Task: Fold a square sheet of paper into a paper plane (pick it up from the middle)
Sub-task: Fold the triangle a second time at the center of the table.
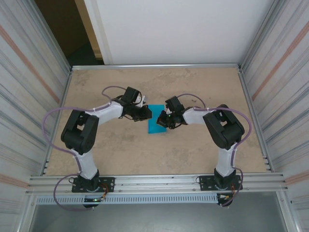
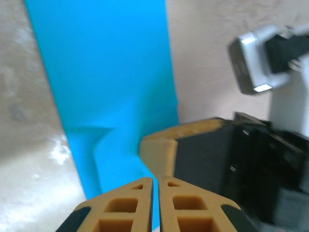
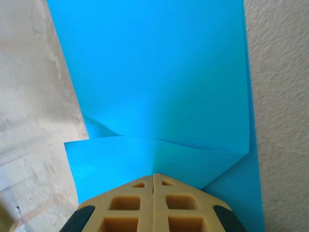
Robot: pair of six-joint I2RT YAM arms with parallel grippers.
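top view: tan mottled table; ribbed metal walls on both sides; white back panel; dark gap at the far left; rail along the near edge. paper lies near the table's middle, between left claw and right claw; right claw covers its right edge, tips too small to read

left wrist: left claw clenched, a thin slit between fingers, over the paper; grip on it cannot be told. right claw's finger just beside it; blurred white arm part upper right

right wrist: right claw clenched, tips at a folded-over flap of paper; pinch cannot be told; paper cut off at the top
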